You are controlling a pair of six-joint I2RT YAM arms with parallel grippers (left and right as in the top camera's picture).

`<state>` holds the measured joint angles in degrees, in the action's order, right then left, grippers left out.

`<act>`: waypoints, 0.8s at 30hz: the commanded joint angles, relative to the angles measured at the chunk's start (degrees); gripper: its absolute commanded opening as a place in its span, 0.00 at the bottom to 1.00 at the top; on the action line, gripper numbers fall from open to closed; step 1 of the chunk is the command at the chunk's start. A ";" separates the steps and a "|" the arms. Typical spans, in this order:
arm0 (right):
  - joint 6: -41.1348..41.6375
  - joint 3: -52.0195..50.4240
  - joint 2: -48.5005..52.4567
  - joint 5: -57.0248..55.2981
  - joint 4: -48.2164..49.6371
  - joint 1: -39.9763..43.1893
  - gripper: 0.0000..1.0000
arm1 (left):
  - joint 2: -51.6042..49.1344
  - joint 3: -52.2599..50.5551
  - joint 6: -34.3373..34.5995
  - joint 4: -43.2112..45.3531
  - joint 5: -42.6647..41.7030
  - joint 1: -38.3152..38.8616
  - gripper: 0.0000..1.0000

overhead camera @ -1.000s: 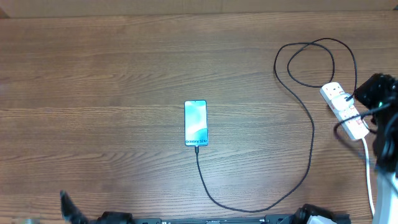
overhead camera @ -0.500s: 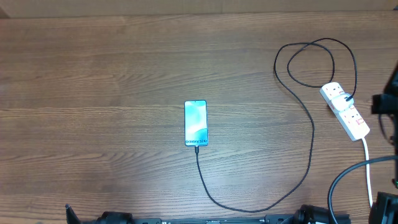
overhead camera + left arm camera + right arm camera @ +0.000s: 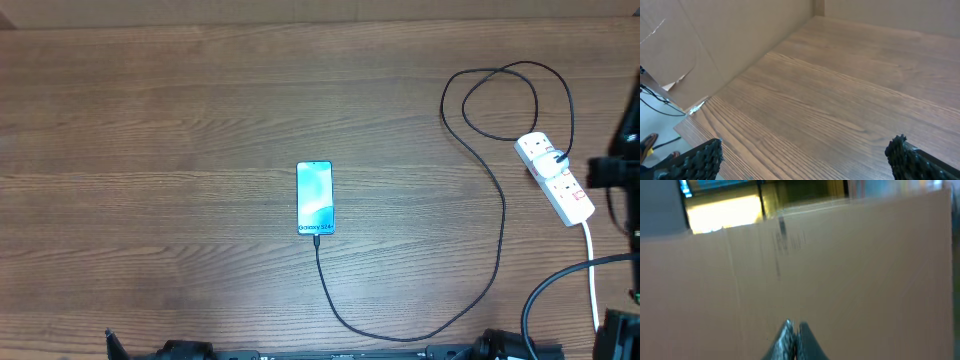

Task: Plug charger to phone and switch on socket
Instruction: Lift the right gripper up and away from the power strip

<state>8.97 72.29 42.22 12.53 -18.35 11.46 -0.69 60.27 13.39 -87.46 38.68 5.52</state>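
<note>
Here we are with the phone [image 3: 314, 197] lying flat in the middle of the surface [image 3: 150, 150], screen lit, and the charger [image 3: 502, 225] running from its near edge in a long sweep to the right, up through 1 loop and into the socket [image 3: 556, 180] by the right edge. The plug end meets the phone's lower edge, so we judge step 1 done; that leaves step 2, the switch, and from overhead the switches are too small for us to say whether one is pressed. The right arm [image 3: 618, 165] sits just beside the socket at the frame's edge. Its right pincer [image 3: 794, 332] is pressed together with nothing in it, and its blurred view shows the cardboard wall [image 3: 865, 270] and the room beyond it, not the strip. The left pincer [image 3: 806, 145] is spread wide, empty, well above the surface, its fingers out of the overhead view. The next move, as we read it, calls for drawing that closed right pincer back from the socket without shoving the strip. Room is tight there: the surface edge, the thick white cord [image 3: 597, 305] and the charger's loop all crowd the socket, while the left and far parts of the surface lie open.
</note>
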 commanded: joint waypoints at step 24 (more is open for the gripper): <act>-4.76 1.05 -29.05 2.19 -8.57 -3.13 0.04 | 0.44 0.22 0.55 0.22 0.28 -0.37 1.00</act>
<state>4.47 72.16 15.40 13.37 -25.93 9.85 -0.69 60.27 13.39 -87.46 38.65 5.52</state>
